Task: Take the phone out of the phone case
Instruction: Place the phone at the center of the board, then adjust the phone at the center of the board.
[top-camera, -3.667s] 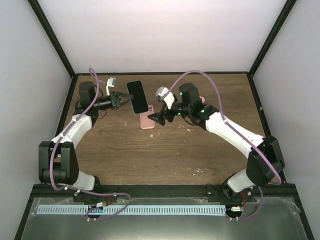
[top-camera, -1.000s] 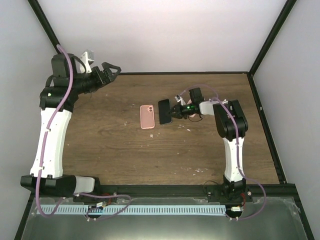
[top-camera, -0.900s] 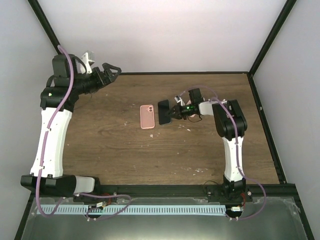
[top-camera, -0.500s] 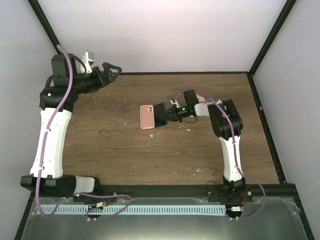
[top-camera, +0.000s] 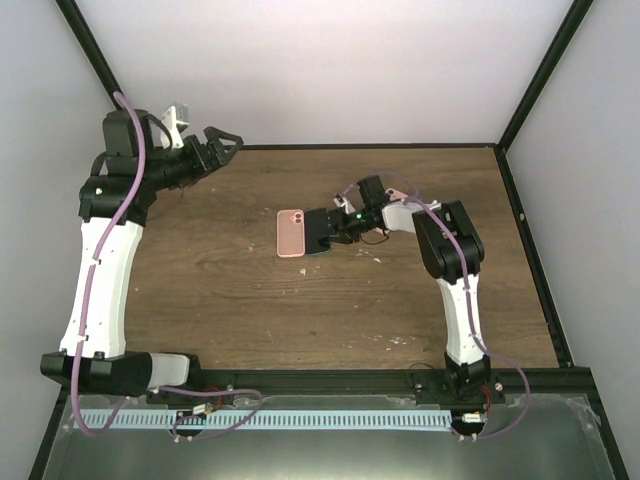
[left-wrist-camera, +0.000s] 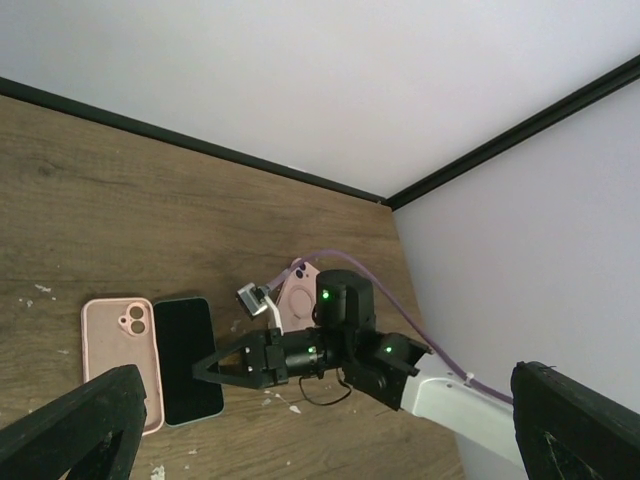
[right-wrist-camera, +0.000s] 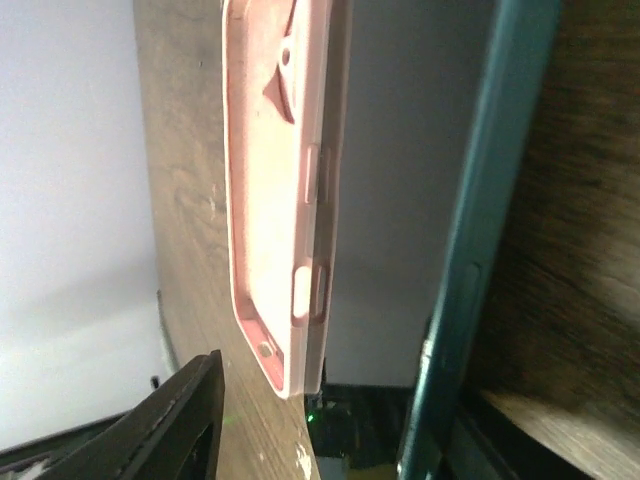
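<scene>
Black phone (top-camera: 318, 231) now nearer pink case (top-camera: 290, 233)

The desk (top-camera: 250, 300) is dark brown wood grain with a black rim along its far edge. A pink case (top-camera: 291, 232) lies flat near the middle, hollow side up, its camera hole toward the far edge. A dark phone (top-camera: 320, 231) lies just beside the case on its right, long edges parallel and close together. Small white specks (top-camera: 378, 258) dot the wood.

Pink phone case (top-camera: 290, 233), empty, lying flat; black phone (top-camera: 318, 231) flat, just beside its right edge
</scene>
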